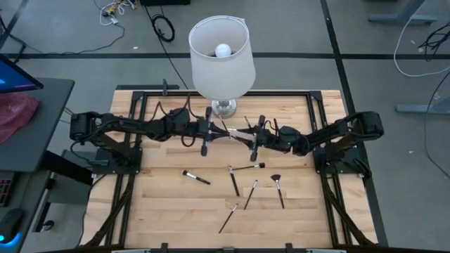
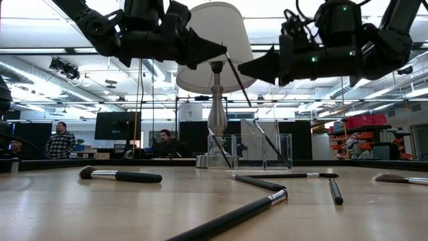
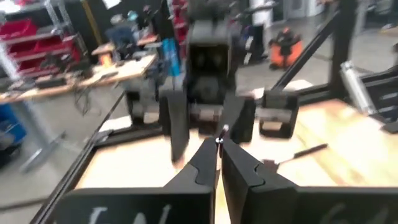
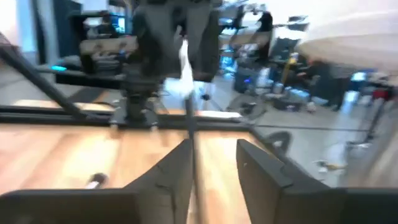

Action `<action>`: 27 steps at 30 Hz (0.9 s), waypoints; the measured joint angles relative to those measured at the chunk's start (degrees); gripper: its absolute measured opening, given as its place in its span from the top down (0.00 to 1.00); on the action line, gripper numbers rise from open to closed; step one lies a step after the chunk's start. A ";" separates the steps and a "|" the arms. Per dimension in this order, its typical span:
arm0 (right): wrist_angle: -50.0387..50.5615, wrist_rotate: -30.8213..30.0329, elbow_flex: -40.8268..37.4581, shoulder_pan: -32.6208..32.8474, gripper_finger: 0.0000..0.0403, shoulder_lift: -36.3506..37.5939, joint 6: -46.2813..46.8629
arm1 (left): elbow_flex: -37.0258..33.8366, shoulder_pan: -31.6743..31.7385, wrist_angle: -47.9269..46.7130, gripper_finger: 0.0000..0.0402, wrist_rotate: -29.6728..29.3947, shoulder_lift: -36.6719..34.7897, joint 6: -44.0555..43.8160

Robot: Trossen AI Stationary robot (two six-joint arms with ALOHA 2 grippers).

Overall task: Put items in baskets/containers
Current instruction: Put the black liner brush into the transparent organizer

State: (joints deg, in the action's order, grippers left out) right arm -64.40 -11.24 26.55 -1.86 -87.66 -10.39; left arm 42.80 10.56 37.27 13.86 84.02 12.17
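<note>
— Pale butcher-block wooden table (image 1: 169, 211) with a black frame, and behind it a workshop with shelves, screens and people seated far back. What's hard to make out?

— The small clear plastic box (image 2: 267, 150). From table height it stands near the far edge beside the white-shaded lamp on a glass stem (image 1: 222, 60), with slim handles leaning in it; from above, the arms and the shade mostly cover it.

— And the grippers?

— The left gripper (image 1: 226, 132) and the right gripper (image 1: 242, 135) meet nose to nose above the table, in front of the lamp's base. The left one's fingers (image 3: 202, 171) are pressed together on a thin dark-handled makeup brush (image 2: 237, 82), whose metal tip pokes up between them in the left wrist view.

— The right one?

— Its fingers (image 4: 177, 171) stand apart, with the brush's handle running up just beside one of them; I cannot tell whether they touch.

— Anything one view gives alone?

— Only the overhead view counts the loose thin makeup brushes (image 1: 235, 180) lying scattered on the near half of the table, one fan-tipped brush (image 1: 278, 188) among them. The level view shows the held brush slanting down between the two grippers.
</note>
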 joint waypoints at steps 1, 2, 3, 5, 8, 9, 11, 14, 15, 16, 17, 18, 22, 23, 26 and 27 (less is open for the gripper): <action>0.85 -1.29 0.00 0.43 0.66 1.12 -1.17 | -0.03 0.26 -0.68 0.96 -1.19 0.03 -0.03; 1.62 -3.35 0.00 0.96 0.64 2.35 -2.34 | -0.03 0.57 -1.54 0.96 -1.68 0.03 -0.01; 2.80 -5.42 0.00 1.65 0.63 3.83 -3.70 | -0.03 0.97 -2.41 0.96 -2.00 0.03 -0.02; 5.03 -9.94 0.00 3.14 0.61 7.25 -5.99 | -0.03 1.83 -3.14 0.96 -2.49 0.36 0.13; 9.35 -14.25 0.00 5.02 0.59 12.41 -6.55 | -0.06 3.08 1.48 0.98 -2.84 2.07 0.65; 11.18 -14.74 0.00 5.58 0.59 13.93 -6.24 | -0.05 3.54 3.84 0.98 -2.81 2.87 0.51; 13.70 -15.16 0.00 6.49 0.59 16.59 -4.91 | 0.03 4.47 7.05 0.98 -2.66 5.03 0.06; 16.31 -15.12 0.00 7.53 0.60 18.91 -3.59 | 0.03 5.85 8.40 0.97 -2.66 9.07 -2.23; 16.73 -15.01 0.00 7.79 0.60 19.24 -3.57 | 0.03 6.26 9.08 0.96 -2.68 10.34 -2.56; 16.66 -14.93 0.00 7.94 0.60 19.32 -3.60 | 0.01 6.66 10.19 0.96 -2.72 11.61 -2.68; 16.67 -14.95 0.00 8.05 0.60 19.33 -3.61 | 0.01 6.94 11.70 0.96 -2.72 12.92 -2.91; 16.88 -14.92 0.00 8.10 0.61 19.33 -3.61 | 0.01 7.25 12.89 0.96 -2.71 14.06 -3.73; 18.45 -14.92 0.00 8.08 0.61 19.30 -3.61 | 0.01 8.09 14.72 0.96 -2.65 16.52 -7.24; 18.52 -14.91 0.00 8.08 0.61 19.30 -3.61 | 0.01 8.26 14.30 0.96 -2.67 16.73 -7.72; 18.70 -14.92 0.00 8.08 0.61 19.30 -3.61 | 0.01 8.27 13.05 0.91 -2.68 17.21 -8.90; 18.77 -14.92 0.00 8.08 0.61 19.30 -3.61 | 0.01 8.25 12.91 0.89 -2.68 17.23 -8.97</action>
State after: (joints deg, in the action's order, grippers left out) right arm -45.63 -26.15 26.55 6.22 -68.36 -14.00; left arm 42.81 18.81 50.17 11.18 101.25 3.20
